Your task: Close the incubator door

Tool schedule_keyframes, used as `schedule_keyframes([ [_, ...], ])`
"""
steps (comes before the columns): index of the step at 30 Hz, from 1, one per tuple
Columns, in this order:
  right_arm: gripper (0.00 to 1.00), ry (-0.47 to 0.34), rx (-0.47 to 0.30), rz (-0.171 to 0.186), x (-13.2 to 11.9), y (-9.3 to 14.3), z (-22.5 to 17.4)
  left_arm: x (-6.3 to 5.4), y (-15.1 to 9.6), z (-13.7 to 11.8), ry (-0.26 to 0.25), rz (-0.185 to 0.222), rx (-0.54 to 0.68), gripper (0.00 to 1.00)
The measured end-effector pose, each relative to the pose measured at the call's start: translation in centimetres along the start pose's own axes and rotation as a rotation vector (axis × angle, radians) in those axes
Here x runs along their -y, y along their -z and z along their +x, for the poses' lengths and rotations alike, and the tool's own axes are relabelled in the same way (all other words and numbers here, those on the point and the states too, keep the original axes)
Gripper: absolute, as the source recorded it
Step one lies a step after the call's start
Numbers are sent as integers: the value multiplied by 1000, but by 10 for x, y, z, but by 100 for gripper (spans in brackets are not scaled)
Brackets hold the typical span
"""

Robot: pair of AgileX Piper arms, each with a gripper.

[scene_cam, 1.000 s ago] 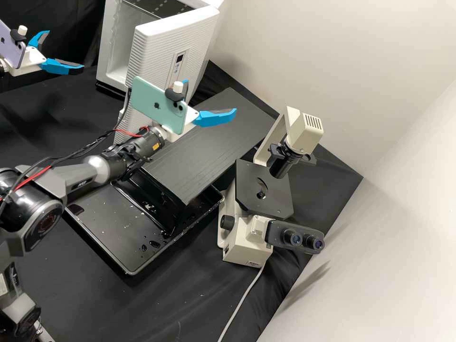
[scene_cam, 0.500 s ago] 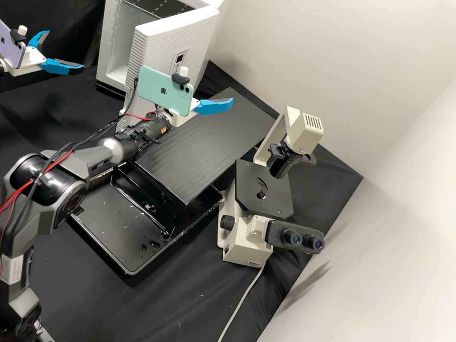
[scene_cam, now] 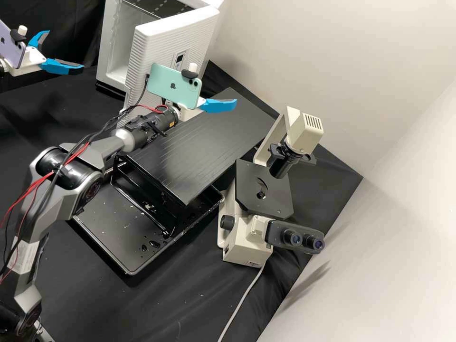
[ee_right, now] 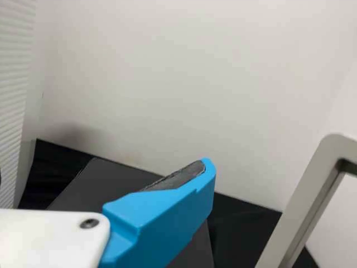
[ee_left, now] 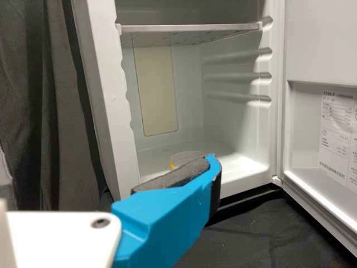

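A white incubator (scene_cam: 111, 52) stands on a black-covered table (scene_cam: 204, 294), its ribbed door (scene_cam: 190, 35) wide open. In the left wrist view, a single shelf (ee_left: 189, 28) crosses the chamber high up, with further shelf ridges moulded into the side wall below it. On the chamber floor, partly behind a blue finger, sits what may be a clear round dish (ee_left: 189, 156) with a touch of yellow; its contents are too small to tell. The hollow inner face of the door bears printed sheets (ee_left: 337, 128).

The left claw (scene_cam: 65, 51) is in front of the opening, apart from the door, fingers spread wide, holding nothing. The right claw (scene_cam: 217, 105) is over a black board (scene_cam: 209, 152), near the door's outer side. It is also wide and empty, the grey pad (ee_right: 177, 177) of one finger bare.

The sloping board extends over a shallow black tray (scene_cam: 107, 232), which holds a black frame, dark wet patches and white flecks. Beside the tray is a cream microscope (scene_cam: 247, 242) with a black stage.
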State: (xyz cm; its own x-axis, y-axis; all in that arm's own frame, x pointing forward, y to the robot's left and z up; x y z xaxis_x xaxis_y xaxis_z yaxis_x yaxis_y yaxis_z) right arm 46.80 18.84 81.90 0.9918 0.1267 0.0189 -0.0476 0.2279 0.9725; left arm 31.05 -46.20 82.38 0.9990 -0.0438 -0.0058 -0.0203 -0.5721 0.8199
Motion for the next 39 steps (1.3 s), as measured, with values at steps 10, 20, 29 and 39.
schedule_keyframes([
  [10,100,-3,-102,8,-3,45,5,0,0,0,0,0,0,100],
  [20,100,-26,-189,7,-7,88,-1,0,0,0,0,0,0,100],
  [29,100,-7,-230,-54,-2,97,-4,0,0,0,0,0,0,100],
  [39,100,3,-232,-69,3,96,-2,0,0,0,0,0,0,100],
])
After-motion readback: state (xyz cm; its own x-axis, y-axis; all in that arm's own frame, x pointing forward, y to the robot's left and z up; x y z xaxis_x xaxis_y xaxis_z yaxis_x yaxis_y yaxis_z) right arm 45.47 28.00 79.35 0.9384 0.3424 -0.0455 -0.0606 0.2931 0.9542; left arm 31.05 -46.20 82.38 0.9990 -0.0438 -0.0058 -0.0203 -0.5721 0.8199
